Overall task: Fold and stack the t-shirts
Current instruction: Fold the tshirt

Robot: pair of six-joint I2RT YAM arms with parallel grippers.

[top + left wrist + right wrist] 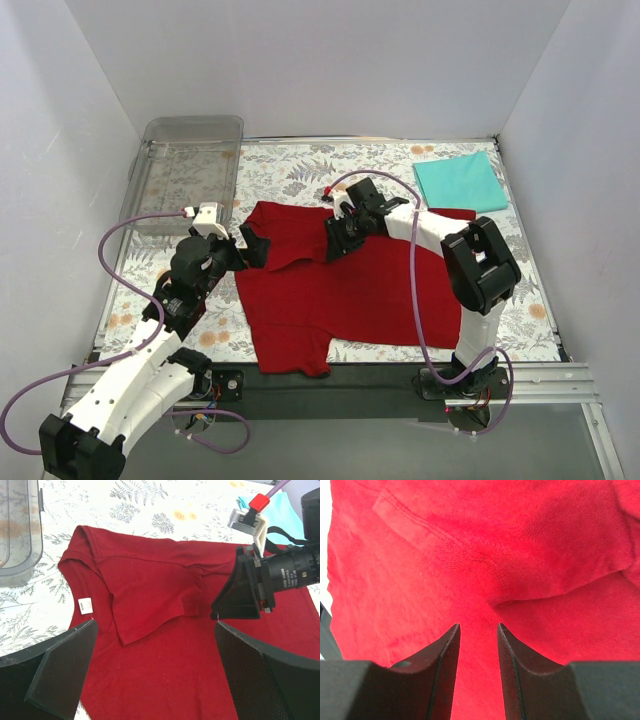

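From above, the dark red t-shirt (340, 300) lies spread on the floral-patterned mat (300, 170) that covers the tabletop. Its hem is towards the right and one sleeve is folded in over the chest. The teal t-shirt (460, 183) sits folded in the far right corner of the mat, well apart from the red one. A clear plastic tray (190, 170) stands at the far left. The left tool (250, 247) is over the red shirt's left shoulder area. The right tool (333, 245) points down at the folded-in sleeve.

In the left wrist view, the left tool (155, 625) is released, its fingers (65, 670) spread wide above the red cloth with nothing between them. A white neck label (85, 605) shows by the collar. The right tool (215, 614) has its tip at the cloth beside the sleeve's edge. The tray (17, 555) is at the upper left and a strip of the teal t-shirt (285, 510) at the upper right.

In the right wrist view, the right tool (478, 627) has its fingers (445, 670) only narrowly parted and gripping nothing. The red t-shirt (470, 555) fills the frame beneath them, and a stitched sleeve hem runs across it.
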